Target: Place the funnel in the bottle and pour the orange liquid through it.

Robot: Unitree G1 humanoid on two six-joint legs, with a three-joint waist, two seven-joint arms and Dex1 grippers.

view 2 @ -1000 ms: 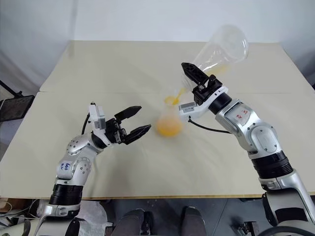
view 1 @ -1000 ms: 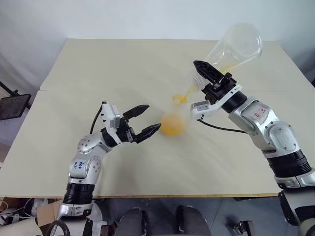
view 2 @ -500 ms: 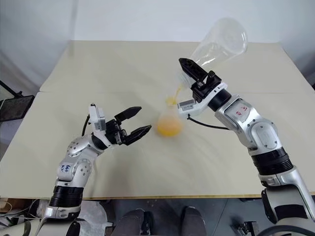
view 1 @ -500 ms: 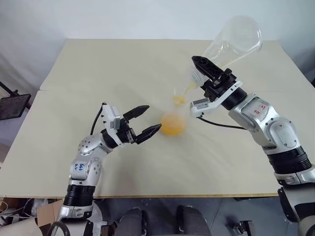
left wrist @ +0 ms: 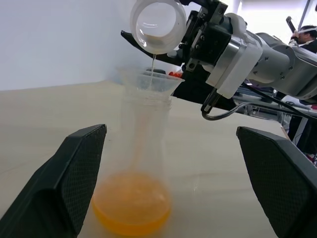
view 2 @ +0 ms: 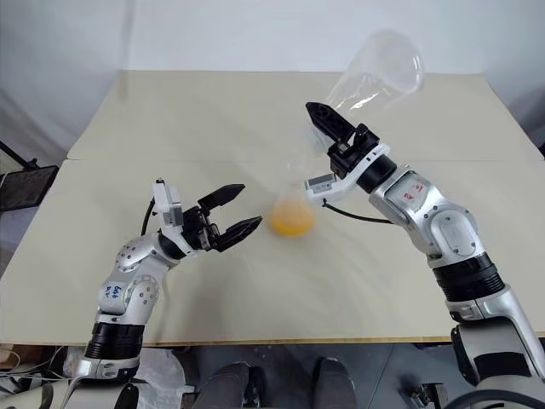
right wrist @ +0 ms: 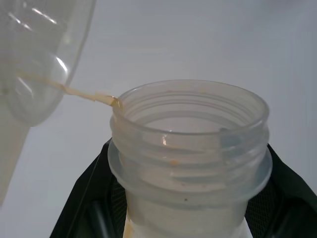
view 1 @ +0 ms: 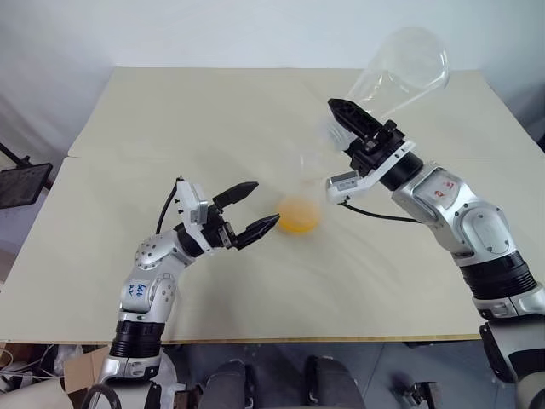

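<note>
The bottle (view 1: 300,204) stands upright at mid-table with the orange liquid (left wrist: 131,206) pooled in its wide base. In its neck sits the clear funnel (left wrist: 151,79). My right gripper (view 1: 347,128) is shut on the neck (right wrist: 190,148) of a large clear flask (view 1: 402,70), tipped mouth-down just above the funnel. A thin orange thread falls from the flask's mouth (left wrist: 157,25) into the funnel. The flask's body looks drained. My left gripper (view 1: 261,204) stands open to the left of the bottle, level with its body and not touching it.
The pale table (view 1: 170,119) has a seam running across it behind the bottle. A black stand (view 1: 21,183) sits off the table's left edge. A person (left wrist: 307,34) is in the background of the left wrist view.
The orange stream from the flask has thinned to a drip and the flask has emptied. The funnel has drained clear. The left arm has stayed where it was.
</note>
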